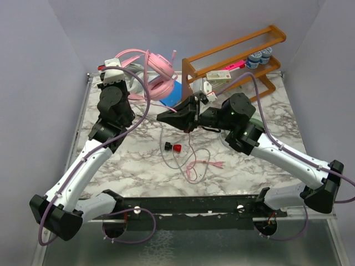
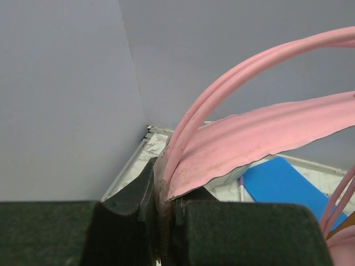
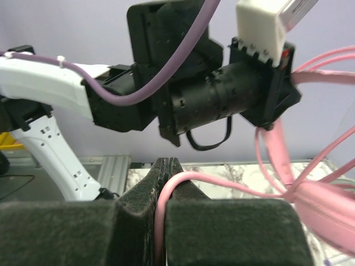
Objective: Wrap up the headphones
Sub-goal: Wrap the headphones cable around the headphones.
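Start at the left end effector: you see it clenched on the pink headphones, its two dark padded fingers pressed together on the base of the headband, where the flat pink band and the two thin pink hoops meet. From the top view, note that this grip holds the headset at the far left of the tabletop, close to the rear corner of the enclosure, with the padded cups hanging beside the left wrist and over a blue flat object. Check the right end effector next: its fingers are also shut tight, pinching the thin pink cable, which runs out between the pads and off to the right toward the headset. In the top view you find this end effector near the middle of the tabletop, pointing left toward the left arm. More thin cable lies in loose loops on the marble surface below it, just beside a small red-and-black object. A wooden rack stands at the far right and holds a few small items that are too small for you to identify.
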Robot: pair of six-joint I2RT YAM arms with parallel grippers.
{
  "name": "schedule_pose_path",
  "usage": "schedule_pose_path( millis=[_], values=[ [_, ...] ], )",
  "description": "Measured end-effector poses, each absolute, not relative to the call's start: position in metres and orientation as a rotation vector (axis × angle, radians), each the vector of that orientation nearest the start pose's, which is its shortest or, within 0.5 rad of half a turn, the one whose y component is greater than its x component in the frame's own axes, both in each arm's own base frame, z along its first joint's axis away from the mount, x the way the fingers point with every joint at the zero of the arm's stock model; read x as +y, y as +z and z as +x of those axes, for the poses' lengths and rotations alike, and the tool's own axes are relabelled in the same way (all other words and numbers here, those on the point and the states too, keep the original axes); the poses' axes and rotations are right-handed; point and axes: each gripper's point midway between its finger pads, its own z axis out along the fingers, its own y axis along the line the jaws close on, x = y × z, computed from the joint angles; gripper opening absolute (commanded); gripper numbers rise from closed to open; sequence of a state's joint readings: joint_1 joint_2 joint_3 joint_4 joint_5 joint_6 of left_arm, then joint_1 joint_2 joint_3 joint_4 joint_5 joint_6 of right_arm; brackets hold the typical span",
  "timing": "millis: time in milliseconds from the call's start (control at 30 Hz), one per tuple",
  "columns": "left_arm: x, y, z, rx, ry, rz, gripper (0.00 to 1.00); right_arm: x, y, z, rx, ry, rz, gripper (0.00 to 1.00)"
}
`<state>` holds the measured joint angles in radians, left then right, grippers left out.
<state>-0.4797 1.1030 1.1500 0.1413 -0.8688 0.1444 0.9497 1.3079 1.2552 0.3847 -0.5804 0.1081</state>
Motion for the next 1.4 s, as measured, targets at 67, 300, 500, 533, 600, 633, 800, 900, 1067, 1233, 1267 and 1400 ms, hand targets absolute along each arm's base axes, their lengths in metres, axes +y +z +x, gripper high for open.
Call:
schedule_pose_path(
  millis=[67,300,500,533,600,633,800,900,1067,1233,1267,1400],
  values=[
    [-0.031,0.414,0.355,1.438,0.334,-0.249,0.0,0.397,0.453,0.167,0.979,1.201,-1.038,0.01],
    [-0.033,0.407,0.348,1.486,0.407,-0.067,0.0,0.384,0.467,0.169,0.993,1.019,-1.184,0.03],
    [-0.034,0.39,0.344,1.532,0.523,0.157,0.0,0.366,0.446,0.175,1.112,0.862,-1.309,0.01],
    [-0.035,0.388,0.343,1.536,0.535,0.193,0.0,0.363,0.445,0.179,1.132,0.825,-1.311,0.01],
    [-0.038,0.382,0.342,1.55,0.555,0.283,0.0,0.354,0.44,0.188,1.17,0.742,-1.306,0.01],
    [-0.041,0.381,0.342,1.551,0.555,0.319,0.0,0.35,0.437,0.194,1.191,0.699,-1.3,0.01],
    [-0.057,0.372,0.337,1.552,0.516,0.517,0.0,0.331,0.431,0.226,1.266,0.481,-1.239,0.01],
    [-0.067,0.368,0.331,1.544,0.466,0.607,0.0,0.32,0.433,0.242,1.291,0.368,-1.191,0.04],
    [-0.08,0.368,0.321,1.534,0.378,0.689,0.0,0.311,0.43,0.262,1.297,0.235,-1.144,0.04],
    [-0.093,0.368,0.307,1.523,0.266,0.739,0.0,0.305,0.407,0.285,1.323,0.183,-1.129,0.03],
    [-0.094,0.368,0.306,1.522,0.252,0.742,0.0,0.302,0.403,0.29,1.329,0.177,-1.122,0.03],
    [-0.099,0.376,0.3,1.515,0.196,0.736,0.0,0.293,0.39,0.309,1.343,0.175,-1.099,0.03]
  ],
)
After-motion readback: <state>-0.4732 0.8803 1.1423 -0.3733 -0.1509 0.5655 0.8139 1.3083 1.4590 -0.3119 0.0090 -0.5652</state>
